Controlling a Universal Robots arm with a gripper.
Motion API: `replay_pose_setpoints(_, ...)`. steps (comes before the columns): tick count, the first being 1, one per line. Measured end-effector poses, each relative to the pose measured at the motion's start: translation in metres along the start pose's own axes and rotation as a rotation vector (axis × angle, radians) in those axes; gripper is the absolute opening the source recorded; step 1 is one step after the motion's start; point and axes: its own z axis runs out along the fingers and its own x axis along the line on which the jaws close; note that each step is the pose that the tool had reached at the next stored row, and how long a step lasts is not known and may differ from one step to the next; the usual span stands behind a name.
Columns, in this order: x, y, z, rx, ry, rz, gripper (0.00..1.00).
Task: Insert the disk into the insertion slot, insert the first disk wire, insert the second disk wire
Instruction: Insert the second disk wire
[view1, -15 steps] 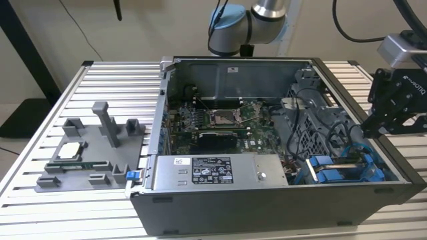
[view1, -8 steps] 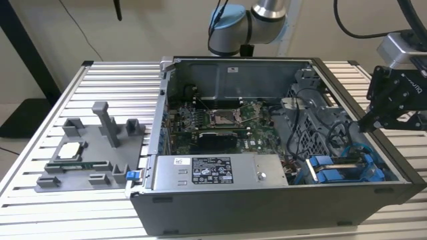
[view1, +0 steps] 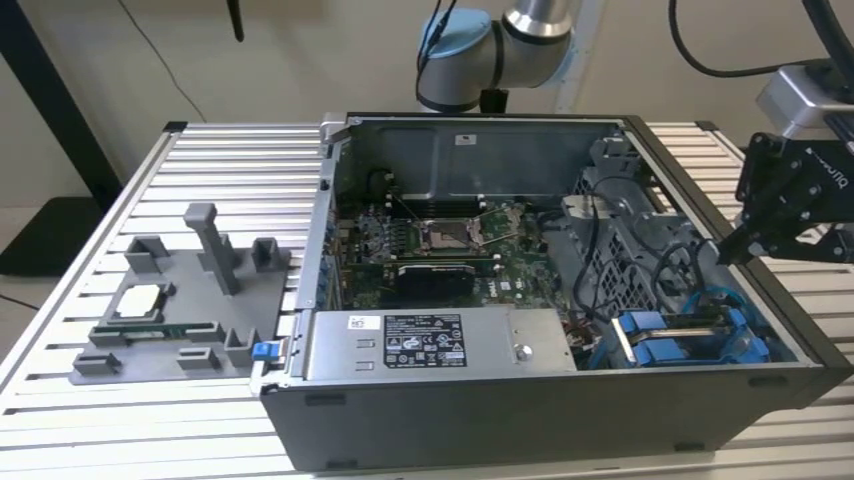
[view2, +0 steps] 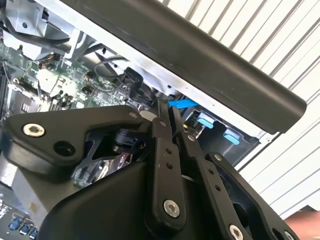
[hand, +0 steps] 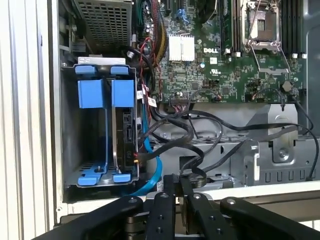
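Motherboard bears white lettering; power-supply box carries a printed sticker.

Slatted metal table carries open computer case; grey parts fixture beside it, toward exterior view's left.

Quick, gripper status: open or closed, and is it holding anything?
Gripper: closed, jaws pressed together, a black cable's end between them.

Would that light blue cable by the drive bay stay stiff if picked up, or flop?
Probably floppy: the light blue cable sags in a loose curve beside the drive bay, so a push would likely bend it rather than slide it. It looks thin, so it is probably light for its length.
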Motion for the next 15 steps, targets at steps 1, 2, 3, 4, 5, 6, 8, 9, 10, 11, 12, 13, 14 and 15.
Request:
replay_pose_setpoints(1,-0.0001,0.0007,-0.0006,0.0000,0.0000,0.000,0.00)
replay_pose_setpoints(2,-0.0001,0.0019,-0.0010,0.0000,-0.0003,0.000,0.00)
replay_pose_setpoints(3,-0.0001,0.0037,-0.0014,0.0005,-0.0004,0.000,0.00)
replay_pose_setpoints(4,-0.0001,0.0058,-0.0024,0.0013,-0.0001,0.000,0.00)
replay_pose_setpoints(5,-0.0002,0.0074,-0.0033,0.0021,-0.0001,0.000,0.00)
replay_pose_setpoints(6,-0.0003,0.0090,-0.0045,0.0032,-0.0001,-0.001,0.00)
replay_pose_setpoints(8,-0.0007,0.0120,-0.0073,0.0053,-0.0004,-0.001,0.00)
replay_pose_setpoints(9,-0.0010,0.0135,-0.0087,0.0064,-0.0003,-0.001,0.00)
replay_pose_setpoints(10,-0.0011,0.0151,-0.0102,0.0077,-0.0003,-0.001,0.00)
replay_pose_setpoints(11,-0.0013,0.0170,-0.0118,0.0090,-0.0004,-0.002,0.00)
replay_pose_setpoints(12,-0.0016,0.0188,-0.0134,0.0102,-0.0004,-0.002,0.00)
replay_pose_setpoints(13,-0.0018,0.0207,-0.0152,0.0115,-0.0004,-0.002,0.00)
replay_pose_setpoints(14,-0.0020,0.0226,-0.0170,0.0127,-0.0004,-0.003,0.00)
replay_pose_setpoints(15,-0.0023,0.0246,-0.0189,0.0137,0.0000,-0.003,0.00)
